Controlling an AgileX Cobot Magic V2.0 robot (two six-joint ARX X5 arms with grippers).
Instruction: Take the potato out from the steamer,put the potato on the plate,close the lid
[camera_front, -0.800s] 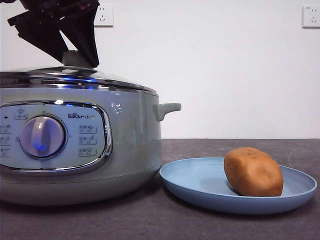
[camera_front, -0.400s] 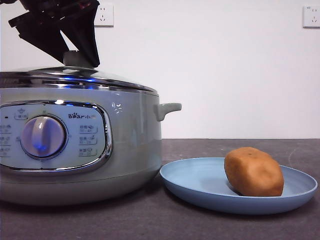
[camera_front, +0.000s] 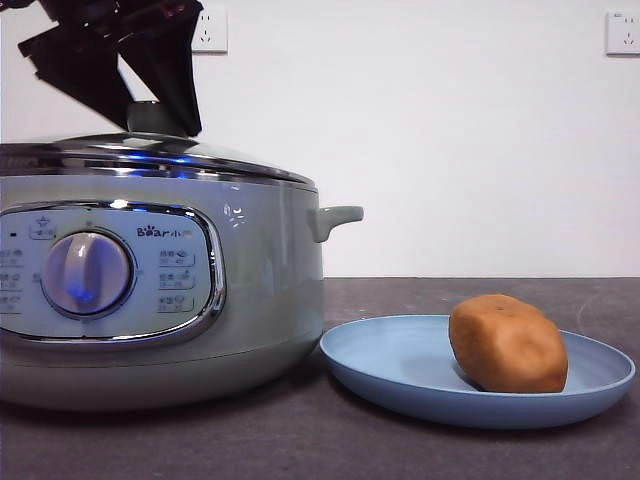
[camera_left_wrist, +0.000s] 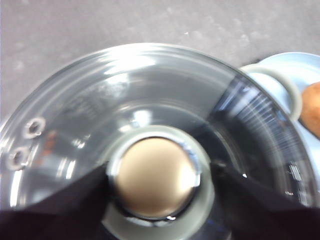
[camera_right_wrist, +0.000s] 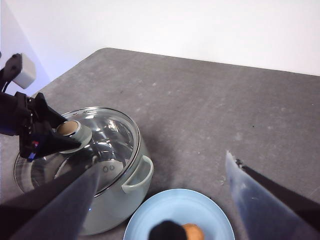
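Note:
The pale grey-green steamer (camera_front: 250, 270) stands at the left with the glass lid (camera_front: 230, 160) seated on it. My left gripper (camera_front: 160, 120) is over the lid knob (camera_left_wrist: 156, 176), one jaw on each side, with a small gap on one side, so it is open. The orange-brown potato (camera_front: 507, 343) lies on the light-blue plate (camera_front: 400, 365) to the right of the steamer. My right gripper (camera_right_wrist: 161, 162) is open and empty, high above the plate (camera_right_wrist: 150, 220). The right wrist view also shows the lid (camera_right_wrist: 115, 135) and the potato (camera_right_wrist: 194, 232).
The steamer's small side handle (camera_front: 335, 218) points toward the plate. A grey tabletop (camera_right_wrist: 210, 105) stretches behind the steamer and plate. Wall sockets (camera_front: 208, 30) sit on the white wall behind.
My left gripper has shifted very slightly to the right at the knob. The lid, potato and plate have not moved.

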